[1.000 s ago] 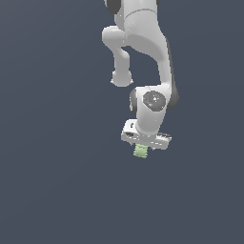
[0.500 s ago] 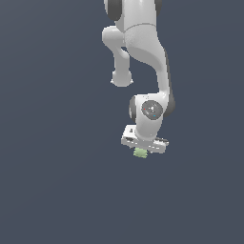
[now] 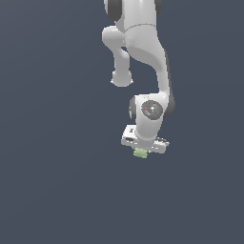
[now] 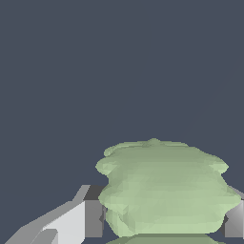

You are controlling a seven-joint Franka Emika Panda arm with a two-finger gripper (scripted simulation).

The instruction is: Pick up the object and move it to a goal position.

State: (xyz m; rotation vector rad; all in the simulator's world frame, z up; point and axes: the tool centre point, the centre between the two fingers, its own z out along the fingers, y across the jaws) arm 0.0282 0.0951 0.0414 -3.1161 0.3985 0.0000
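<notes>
The object, a small pale green bumpy block (image 3: 140,153), sits under the white hand of my arm in the exterior view. My gripper (image 3: 141,152) is shut on it, and its fingers are hidden behind the hand there. In the wrist view the green block (image 4: 164,186) fills the space between my two grey fingers (image 4: 93,217), which press on its two sides. The block rests on the dark grey ground.
The white arm (image 3: 143,52) rises from the gripper toward the top of the exterior view. A plain dark grey surface (image 3: 57,181) lies all around. No goal marker shows.
The gripper on the green block has moved slightly down. The wrist has come down a little.
</notes>
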